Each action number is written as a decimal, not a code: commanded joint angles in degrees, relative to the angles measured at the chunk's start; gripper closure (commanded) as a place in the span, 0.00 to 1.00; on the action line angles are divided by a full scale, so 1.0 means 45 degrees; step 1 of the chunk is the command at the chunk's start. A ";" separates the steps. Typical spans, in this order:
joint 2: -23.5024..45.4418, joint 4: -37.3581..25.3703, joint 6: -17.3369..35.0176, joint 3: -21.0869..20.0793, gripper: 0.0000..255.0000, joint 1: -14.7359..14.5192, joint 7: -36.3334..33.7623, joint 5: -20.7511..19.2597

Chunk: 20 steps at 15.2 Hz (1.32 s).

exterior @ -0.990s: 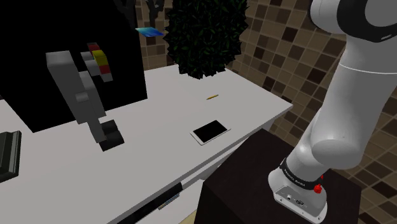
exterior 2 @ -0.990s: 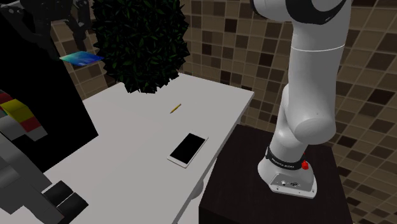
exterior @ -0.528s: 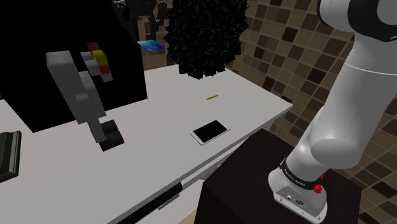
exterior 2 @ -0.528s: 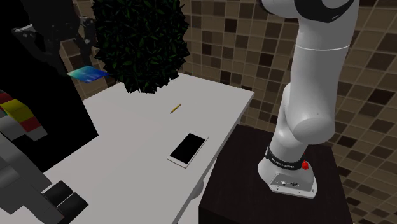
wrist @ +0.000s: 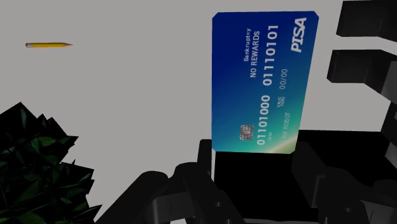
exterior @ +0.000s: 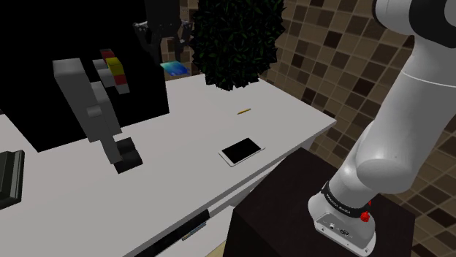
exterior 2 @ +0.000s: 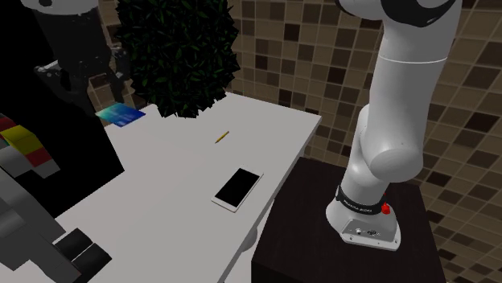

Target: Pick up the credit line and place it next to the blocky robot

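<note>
A blue credit card (wrist: 261, 83) with white numbers sticks out flat from my gripper (wrist: 254, 153), whose fingers are spread wide at the card's near end. The card (exterior: 174, 68) hangs just above the white table's (exterior: 190, 139) far corner, beside the dark leafy plant (exterior: 234, 40). In the second exterior view the gripper (exterior 2: 90, 79) is above the card (exterior 2: 121, 115). The blocky robot (exterior: 91, 109), grey with red and yellow blocks and black feet, stands on the table well toward the shoulder view's left of the card; it shows again as the robot (exterior 2: 24, 209).
A phone (exterior: 241, 152) with a black screen lies near the table's front edge, and a yellow pencil (exterior: 243, 112) lies farther back. A black area (exterior: 44, 44) stands behind the robot. A dark object (exterior: 9, 179) sits at the table's left edge. My stand (exterior: 321, 219) is beside the table.
The gripper has come down with the credit card, from high beside the plant's top to just above the table's far corner. Nothing else has moved.
</note>
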<state>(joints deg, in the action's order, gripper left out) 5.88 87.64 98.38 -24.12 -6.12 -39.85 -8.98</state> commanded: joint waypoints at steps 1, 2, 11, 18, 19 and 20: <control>-0.0052 0.0452 0.0414 0.0020 1.00 0.0034 -0.0008 0.0018; -0.0082 0.0659 0.0595 0.0026 1.00 0.0045 -0.0019 0.0027; -0.0191 0.2327 0.2158 0.0066 1.00 0.0110 -0.0159 0.0022; -0.0096 0.3412 0.3319 0.0089 1.00 0.0126 -0.0324 -0.0082; -0.0071 0.3553 0.3482 0.0092 1.00 0.0127 -0.0352 -0.0104; -0.0043 0.3691 0.3644 0.0096 1.00 0.0127 -0.0380 -0.0128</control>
<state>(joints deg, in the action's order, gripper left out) 5.30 103.85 114.01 -23.69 -5.49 -41.33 -9.33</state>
